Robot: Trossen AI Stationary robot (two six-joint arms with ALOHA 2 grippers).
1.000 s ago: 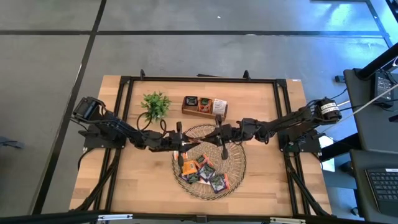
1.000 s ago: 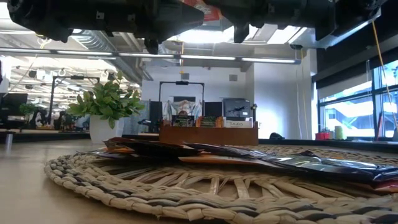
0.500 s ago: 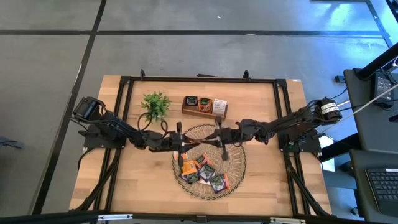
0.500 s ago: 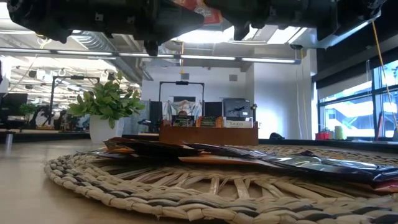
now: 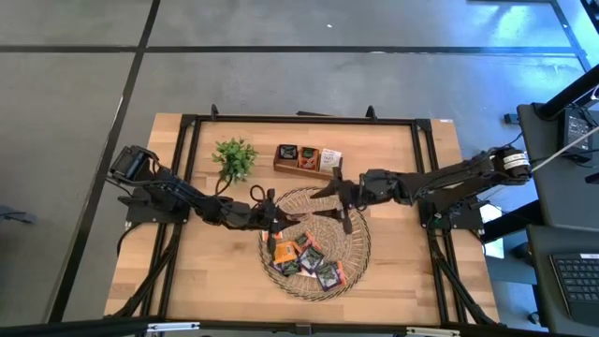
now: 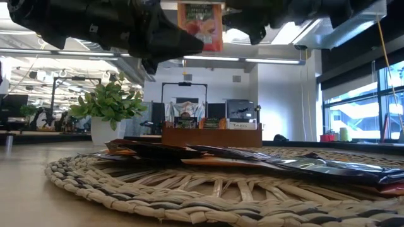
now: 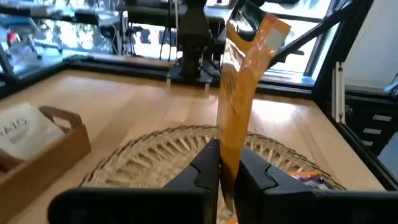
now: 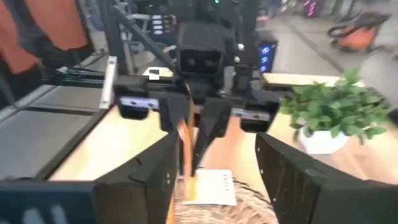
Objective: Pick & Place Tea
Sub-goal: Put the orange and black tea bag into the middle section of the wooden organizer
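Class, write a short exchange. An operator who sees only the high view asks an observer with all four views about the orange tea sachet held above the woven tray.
Operator: From above the two grippers almost meet. Which one has the orange sachet?
Observer: The left wrist view shows the left gripper shut on the orange sachet, which is pinched between its two fingers.
Operator: And the right gripper?
Observer: In the right wrist view the right gripper has its fingers spread wide apart and is not gripping anything.
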